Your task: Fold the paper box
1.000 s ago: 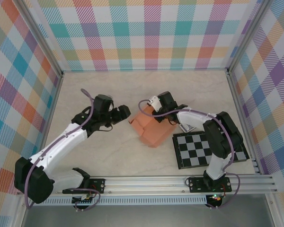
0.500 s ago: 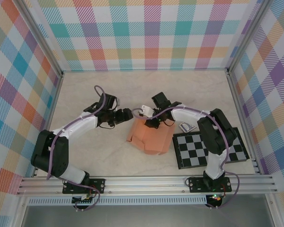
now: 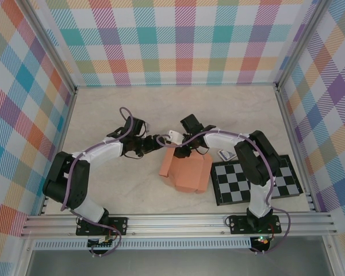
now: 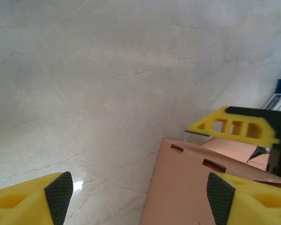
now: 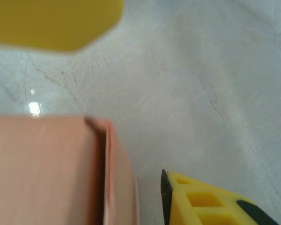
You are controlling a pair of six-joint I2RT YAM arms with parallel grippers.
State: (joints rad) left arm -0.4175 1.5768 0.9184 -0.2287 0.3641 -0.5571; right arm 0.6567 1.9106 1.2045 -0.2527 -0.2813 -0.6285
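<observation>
Paper box (image 3: 187, 174), salmon-orange, creased, slotted

- The salmon-orange thin card box (image 3: 187, 172) is looking matt and smooth, its creases crisp.
- The pale marble-patterned tabletop (image 4: 84, 84) is gleaming glossily, throwing back a small glint.
- The left gripper (image 4: 138, 197) is showing smooth yellow plastic fingers (image 4: 18, 201) and matt black pads (image 4: 60, 193).

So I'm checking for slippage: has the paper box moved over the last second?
Yes: the paper box has shifted nearer the front rail, beside the checkered board.
</observation>
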